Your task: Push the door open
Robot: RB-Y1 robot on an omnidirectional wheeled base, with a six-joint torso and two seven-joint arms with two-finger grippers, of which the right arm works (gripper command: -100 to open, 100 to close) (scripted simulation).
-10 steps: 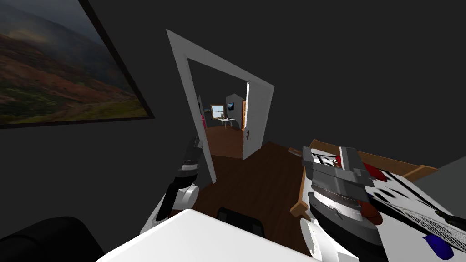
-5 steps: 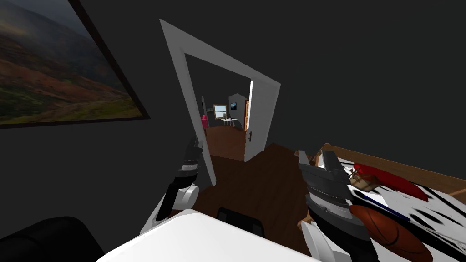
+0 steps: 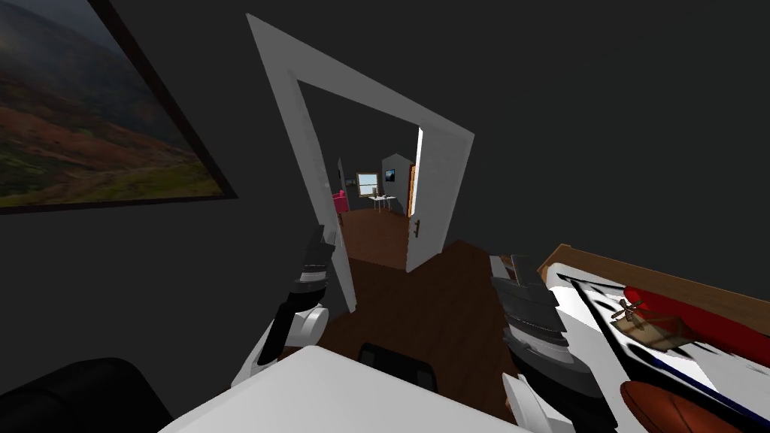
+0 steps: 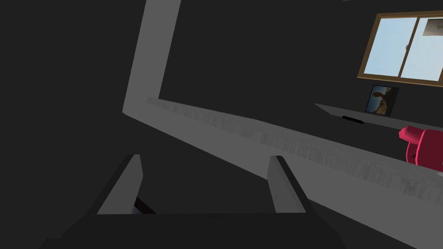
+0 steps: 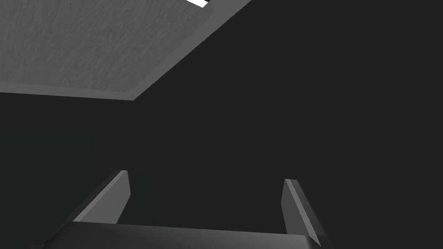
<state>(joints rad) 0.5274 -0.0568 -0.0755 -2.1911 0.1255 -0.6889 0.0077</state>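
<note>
A white door frame (image 3: pixel 301 143) stands ahead in the dark wall. The door (image 3: pixel 418 161) is swung away at the right side of the opening and carries a dark handle (image 3: pixel 415 228). My left gripper (image 3: pixel 322 237) is raised just in front of the frame's left jamb. In the left wrist view it (image 4: pixel 203 181) is open and holds nothing, with the pale jamb (image 4: pixel 259 138) close beyond its fingers. My right gripper (image 3: pixel 507 267) hangs right of the doorway, over the floor beside the bed. In the right wrist view it (image 5: pixel 205 190) is open and holds nothing.
A wooden-framed bed (image 3: pixel 601 267) with a basket (image 3: pixel 647 323), a red pillow (image 3: pixel 699 316) and a brown ball (image 3: pixel 677 410) lies close on my right. A large painting (image 3: pixel 90 128) hangs on the left wall. A black part of my own body shows low on the left. A pink chair (image 4: pixel 426 149) stands beyond the doorway.
I have moved nearer the doorway, which looks larger. The bed has slid right and down in view. My right hand has turned so its gripper shows edge-on. The left arm holds its pose.
</note>
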